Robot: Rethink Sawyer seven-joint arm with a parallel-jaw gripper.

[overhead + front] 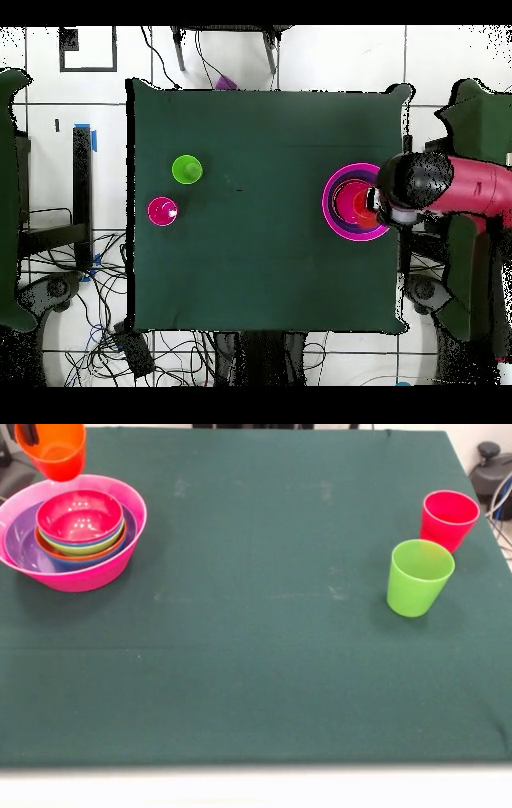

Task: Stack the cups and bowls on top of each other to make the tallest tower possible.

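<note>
While the orange plastic tumbler (56,452) hangs over your nested bowl tower (76,536), jaws unreadable, the lime tumbler (418,576) and red-pink tumbler (447,518) wait on the worktop (256,664).

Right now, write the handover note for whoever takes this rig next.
Gripper: at the front view's top left corner, carrying the orange cup above the tower; grip hidden.
Tower: bowls nested in the pink bowl, red-pink bowl on top.
Green cup and red-pink cup stand upright, close together, across the table.
Done: bowls nested.
Left: all three cups.
</note>
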